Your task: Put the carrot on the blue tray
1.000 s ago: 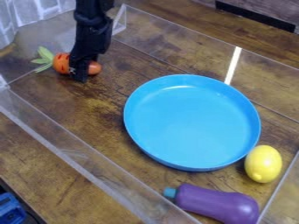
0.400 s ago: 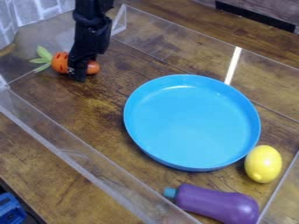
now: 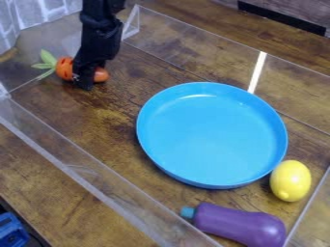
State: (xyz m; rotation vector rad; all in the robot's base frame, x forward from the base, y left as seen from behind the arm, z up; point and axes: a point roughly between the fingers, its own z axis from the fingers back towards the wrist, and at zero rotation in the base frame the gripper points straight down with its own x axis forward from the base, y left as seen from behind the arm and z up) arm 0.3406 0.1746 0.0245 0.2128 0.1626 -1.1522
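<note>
While we are looking through the single camera view, we are seeing the gripper [image 3: 88,77] pointing steeply down at the upper left, well away from the blue tray [image 3: 213,133], its jaws clenched on the carrot [image 3: 69,69]. We are finding the carrot lying on the wooden bench [image 3: 154,58], far to the upper left of the tray, its green top [image 3: 46,64] sticking out to the left past the black gripper. We are noticing a yellow lemon [image 3: 291,179] sitting just beside the tray's lower right rim, and a purple eggplant [image 3: 240,225] lying below the tray, near the lemon.
</note>
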